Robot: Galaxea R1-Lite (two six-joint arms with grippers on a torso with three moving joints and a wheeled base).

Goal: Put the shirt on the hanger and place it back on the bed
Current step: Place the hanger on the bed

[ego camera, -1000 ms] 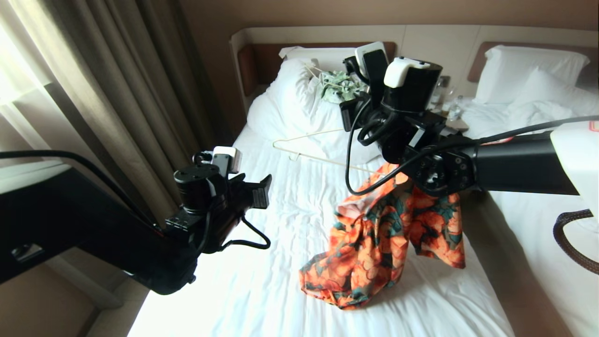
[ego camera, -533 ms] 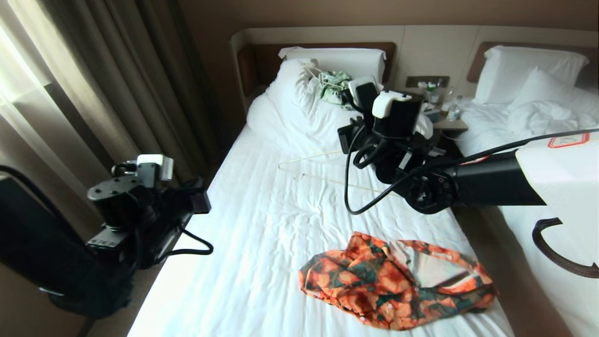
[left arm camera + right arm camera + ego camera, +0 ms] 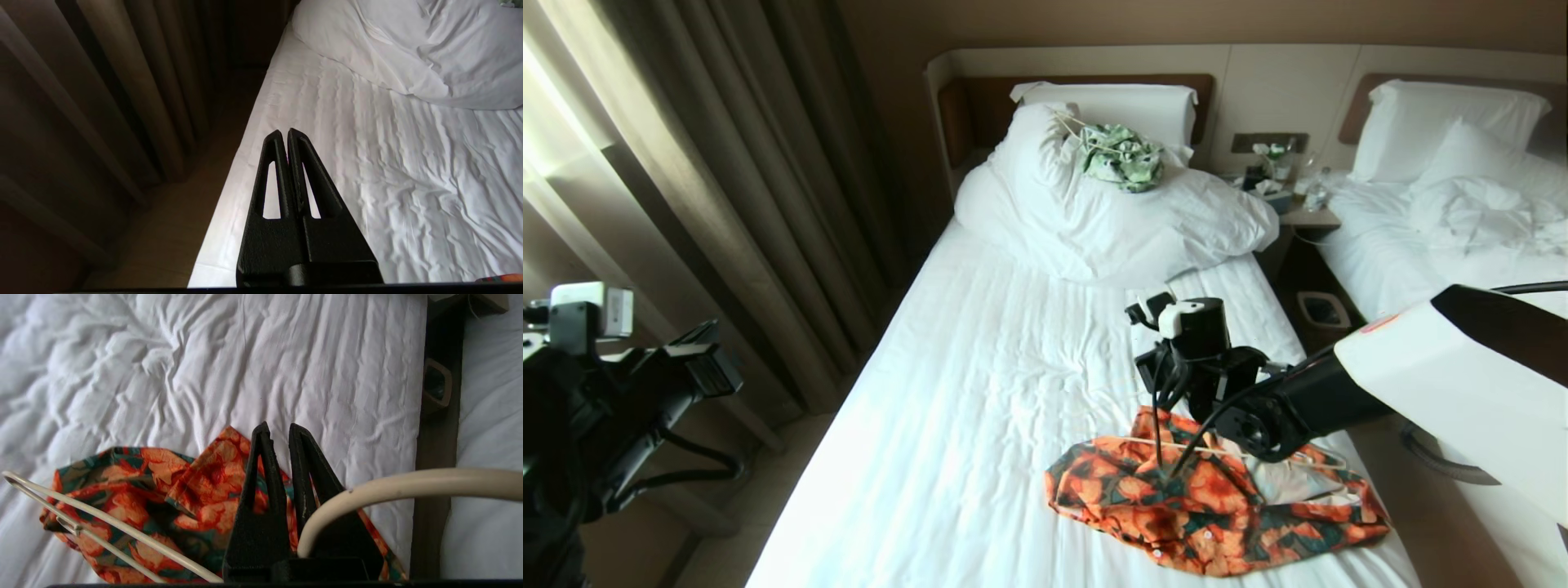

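Observation:
The orange-flowered shirt (image 3: 1209,510) lies crumpled on the white sheet of the bed (image 3: 980,384), near its front right corner. A thin cream hanger (image 3: 1147,442) lies across the shirt's top. My right gripper (image 3: 279,430) hangs just above the shirt (image 3: 192,490), shut on the hanger, whose hook (image 3: 367,490) curves out from the jaws' base while its arms (image 3: 102,526) stretch over the cloth. My left gripper (image 3: 284,132) is shut and empty, off the bed's left edge above the floor (image 3: 707,367).
A bunched white duvet (image 3: 1111,220) with a pale green-and-white garment (image 3: 1123,157) on it fills the head of the bed. Curtains (image 3: 686,163) hang to the left. A nightstand (image 3: 1307,216), a bin (image 3: 1323,310) and a second bed (image 3: 1421,245) stand to the right.
The shirt hung in the air under the right arm and has dropped onto the bed. The right arm came down to it with the hanger. The left arm swung back left and its gripper shut.

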